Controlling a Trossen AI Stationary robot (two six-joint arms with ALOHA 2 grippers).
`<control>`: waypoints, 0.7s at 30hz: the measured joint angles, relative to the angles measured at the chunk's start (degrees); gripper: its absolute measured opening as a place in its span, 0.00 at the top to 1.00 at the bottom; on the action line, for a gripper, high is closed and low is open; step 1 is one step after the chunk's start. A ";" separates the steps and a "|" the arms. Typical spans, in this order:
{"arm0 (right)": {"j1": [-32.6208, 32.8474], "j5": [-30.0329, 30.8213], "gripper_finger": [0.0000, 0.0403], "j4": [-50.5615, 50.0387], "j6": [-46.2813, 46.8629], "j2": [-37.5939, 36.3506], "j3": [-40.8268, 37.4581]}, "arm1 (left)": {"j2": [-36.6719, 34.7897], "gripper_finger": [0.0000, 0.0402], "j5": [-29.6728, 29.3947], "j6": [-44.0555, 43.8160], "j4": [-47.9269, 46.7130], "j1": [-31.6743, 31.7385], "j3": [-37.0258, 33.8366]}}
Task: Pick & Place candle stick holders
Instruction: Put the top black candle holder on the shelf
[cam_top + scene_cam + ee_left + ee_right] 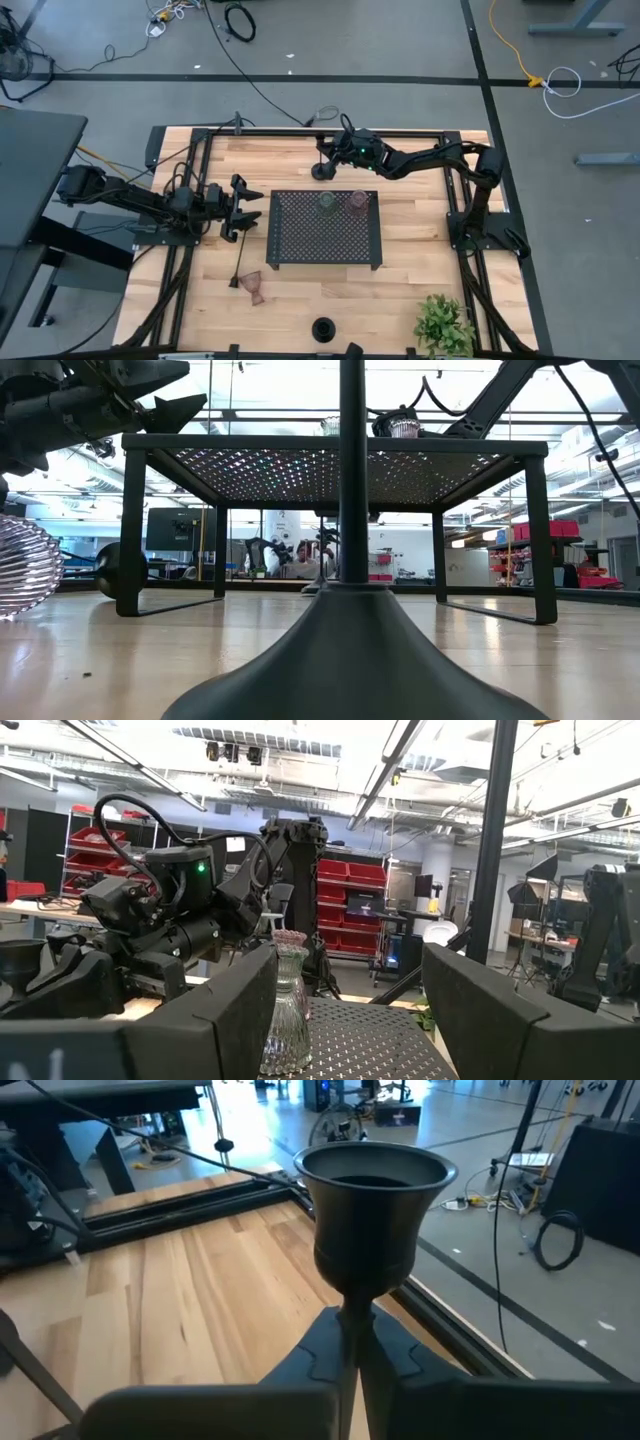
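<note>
Right claw (352,1342) pinching a black holder (372,1220) by its stem, upright, at the bench's far edge beyond the tray (323,245).
Thin stem, flared cup: the high grip keeps it vertical. Left claw (243,208) waits partly open left of the tray; two glass holders (342,204) stand on it.

Black perforated rectangular tray (324,240) on legs, mid-table, on light wooden tabletop (400,290). Small leafy green plant (444,325) at the table's near-right corner. Grey floor around with black cable coil (240,20), yellow cable (508,45), white cable loop (563,82). Red storage bins (360,910) on shelves in the room behind.
</note>
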 joint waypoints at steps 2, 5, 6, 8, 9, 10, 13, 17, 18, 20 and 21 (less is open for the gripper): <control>0.00 0.09 0.98 -0.02 0.04 -0.79 0.00 | 0.00 0.38 0.00 -0.02 -0.04 0.00 0.00; 0.15 0.20 0.98 -0.26 -0.23 -2.94 0.01 | 0.00 0.38 -0.08 -0.04 -0.78 0.00 0.00; 0.18 0.17 0.98 -0.74 -0.43 -3.84 0.00 | 0.00 0.38 -0.15 -0.04 -1.06 0.00 0.00; 0.20 0.14 0.99 -1.80 -0.53 -5.94 0.01 | -0.02 0.38 -0.17 -0.07 -0.94 0.00 0.00; 0.20 0.36 0.99 -2.48 -0.78 -7.11 0.00 | -0.02 0.38 -0.17 -0.07 -1.00 0.00 0.00; 0.20 0.82 0.99 -3.14 -1.35 -8.34 0.00 | 0.00 0.38 -0.17 -0.07 -0.97 0.00 0.00; 0.20 1.04 0.99 -6.77 -2.53 -12.20 0.01 | 0.00 0.38 -0.18 -0.07 -0.96 0.00 0.00; 0.32 3.44 0.99 -11.59 -3.61 -18.14 0.02 | 0.00 0.38 -0.17 -0.07 -0.96 0.00 0.00; 0.36 4.09 0.99 -12.94 -3.79 -19.75 0.02 | 0.00 0.38 -0.17 -0.07 -0.94 0.00 0.00; 0.43 4.88 0.99 -14.13 -4.05 -22.75 0.02 | 0.00 0.38 -0.20 -0.09 -0.93 0.00 0.00; 0.56 5.49 0.99 -14.88 -4.00 -24.30 0.02 | 0.00 0.38 -0.19 -0.09 -0.96 -0.01 0.00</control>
